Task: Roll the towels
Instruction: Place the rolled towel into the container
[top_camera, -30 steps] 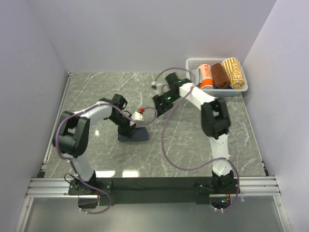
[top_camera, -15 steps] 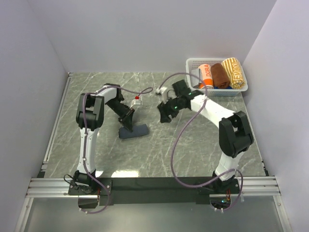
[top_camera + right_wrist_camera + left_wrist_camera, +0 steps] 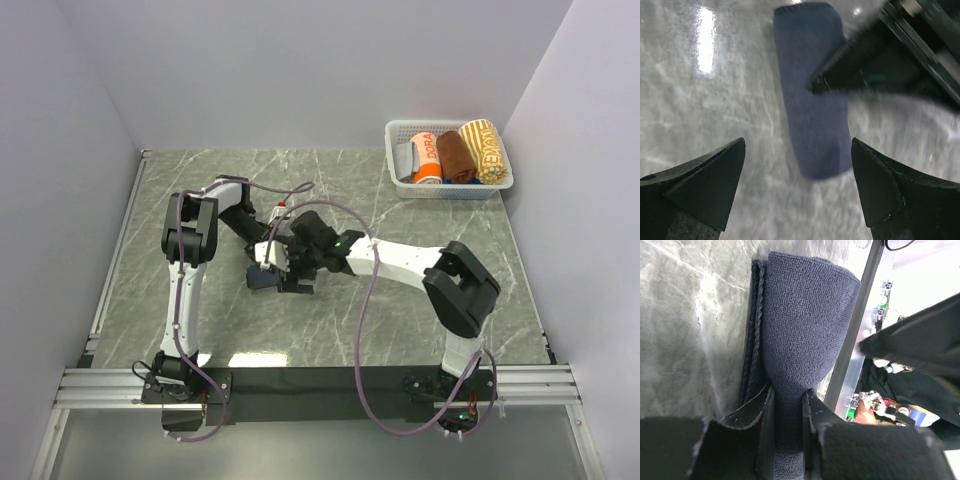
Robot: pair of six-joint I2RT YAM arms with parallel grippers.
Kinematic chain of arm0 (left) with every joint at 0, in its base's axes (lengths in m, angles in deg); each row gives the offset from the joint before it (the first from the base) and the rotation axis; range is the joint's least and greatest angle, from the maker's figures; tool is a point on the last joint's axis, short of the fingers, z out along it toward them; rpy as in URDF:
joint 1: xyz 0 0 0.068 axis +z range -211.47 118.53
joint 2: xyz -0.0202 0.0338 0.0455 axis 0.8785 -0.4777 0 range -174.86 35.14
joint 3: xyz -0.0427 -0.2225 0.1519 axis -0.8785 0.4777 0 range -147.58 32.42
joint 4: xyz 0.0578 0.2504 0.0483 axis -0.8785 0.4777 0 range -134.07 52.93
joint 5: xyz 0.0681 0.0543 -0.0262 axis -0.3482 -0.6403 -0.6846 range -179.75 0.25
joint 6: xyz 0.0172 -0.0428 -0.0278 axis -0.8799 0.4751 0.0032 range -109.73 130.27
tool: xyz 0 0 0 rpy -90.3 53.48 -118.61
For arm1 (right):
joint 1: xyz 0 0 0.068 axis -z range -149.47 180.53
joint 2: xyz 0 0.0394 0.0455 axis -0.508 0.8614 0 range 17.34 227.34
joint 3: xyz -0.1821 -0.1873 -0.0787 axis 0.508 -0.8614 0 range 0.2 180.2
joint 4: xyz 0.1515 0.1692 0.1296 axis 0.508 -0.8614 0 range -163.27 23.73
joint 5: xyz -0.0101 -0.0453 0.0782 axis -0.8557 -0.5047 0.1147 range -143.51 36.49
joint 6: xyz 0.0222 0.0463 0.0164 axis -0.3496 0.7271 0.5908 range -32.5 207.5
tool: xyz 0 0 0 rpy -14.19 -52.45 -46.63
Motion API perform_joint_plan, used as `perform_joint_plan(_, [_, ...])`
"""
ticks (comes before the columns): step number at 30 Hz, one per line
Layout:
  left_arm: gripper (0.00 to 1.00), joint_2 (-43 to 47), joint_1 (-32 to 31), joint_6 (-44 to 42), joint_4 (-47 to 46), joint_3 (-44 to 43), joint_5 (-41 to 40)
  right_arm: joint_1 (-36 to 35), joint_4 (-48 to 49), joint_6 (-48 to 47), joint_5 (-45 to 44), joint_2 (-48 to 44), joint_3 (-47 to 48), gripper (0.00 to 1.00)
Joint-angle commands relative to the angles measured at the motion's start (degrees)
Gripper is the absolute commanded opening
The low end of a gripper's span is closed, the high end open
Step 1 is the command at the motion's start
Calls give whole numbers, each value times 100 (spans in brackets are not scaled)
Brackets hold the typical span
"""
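A grey-green marble table (image 3: 450,320) stands between plain white walls. The left gripper (image 3: 787,396) is clamped tight on the middle of the dark navy-blue soft cloth towel (image 3: 807,315), which lies as a short, thick bundle on the marble near the table's middle. The right gripper (image 3: 798,145) hangs just above the bundle, fingers spread wide, holding nothing. A white plastic lattice basket (image 3: 398,132) of rolled cloths stands at the far right corner.

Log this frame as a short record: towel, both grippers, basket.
towel: navy towel, a narrow bundle lying on the marble table
left gripper: left gripper shut on the middle of the navy towel
right gripper: right gripper open, poised over the navy towel
basket: white basket at the far right corner, holding rolled cloths
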Motion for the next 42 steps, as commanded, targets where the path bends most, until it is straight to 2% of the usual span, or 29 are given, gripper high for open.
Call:
perform_joint_plan(1, [18, -441, -88, -467, -1144, 235, -886, -159, 719, -757, -246, 362, -148, 92])
perform_joint_plan(4, [18, -424, -88, -511, -1144, 262, -886, -177, 1167, -845, -466, 713, -104, 86])
perform_joint_plan(9, [17, -406, -88, -581, -1144, 261, -860, -186, 914, -1083, -563, 1154, 238, 70])
perform_joint_plan(10, [17, -397, -88, -599, -1144, 296, -860, -186, 679, -1118, -537, 1189, 291, 59])
perform_joint_plan(12, [18, -327, -62, -695, -1153, 384, -781, -212, 353, -1205, -502, 1251, 405, 46])
perform_joint_plan(14, [19, -248, -10, -756, -1179, 481, -676, -221, 63, -1224, -414, 1277, 493, 36])
perform_joint_plan(15, [20, -109, 8, -757, -1223, 542, -632, -221, -122, -1224, -353, 1321, 563, 23])
perform_joint_plan(16, [23, -20, 35, -766, -1267, 647, -510, -230, -472, -1189, -291, 1339, 677, 0])
perform_joint_plan(17, [30, 198, 104, -670, -1381, 692, -421, -238, -614, -1171, -247, 1348, 704, 0])
perform_joint_plan(19, [36, 436, 245, -555, -1461, 788, -184, -256, -1201, -1162, -185, 1391, 801, 0])
perform_joint_plan(20, [43, 551, 428, -337, -1609, 806, -26, -256, -1361, -1093, -98, 1392, 845, 0])
perform_joint_plan(22, [46, 981, 649, -134, -1776, 885, 106, -116, -1904, -680, 78, 1401, 1064, 0])
perform_joint_plan(23, [52, 1148, 902, 180, -1890, 929, 211, -20, -2091, -479, 192, 1427, 1178, 0])
perform_joint_plan(25, [56, 1745, 1089, 821, -2496, 1087, 291, 400, -2625, 206, 666, 1576, 1678, 0])
perform_joint_plan(26, [59, 2139, 1403, 1043, -2698, 1131, 309, 603, -2820, 426, 876, 1663, 1889, 0])
perform_joint_plan(28, [63, 2484, 1555, 1516, -3235, 1228, 248, 1129, -3276, 1121, 1509, 1936, 2496, 0])
perform_joint_plan(33, [76, 3320, 1599, 2265, -4034, 1360, 11, 2089, -3236, 2779, 2660, 2121, 3261, 0])
perform_joint_plan(34, [95, 3399, 1591, 2519, -4106, 1360, 2, 2238, -3139, 3054, 2784, 2121, 3314, 0])
perform_joint_plan(35, [100, 3513, 1582, 2669, -4193, 1369, 1, 2562, -3025, 3318, 2951, 2086, 3358, 0])
perform_joint_plan(36, [100, 3566, 1573, 2819, -4273, 1369, -7, 2713, -2780, 3816, 3057, 2060, 3446, 0])
perform_joint_plan(38, [99, 3715, 1503, 3153, -4466, 1369, -33, 3134, -2507, 4206, 3111, 1868, 3473, 0])
perform_joint_plan(42, [99, 3918, 1161, 3278, -4537, 1229, -673, 3794, -2480, 4225, 2681, 1621, 3902, 0])
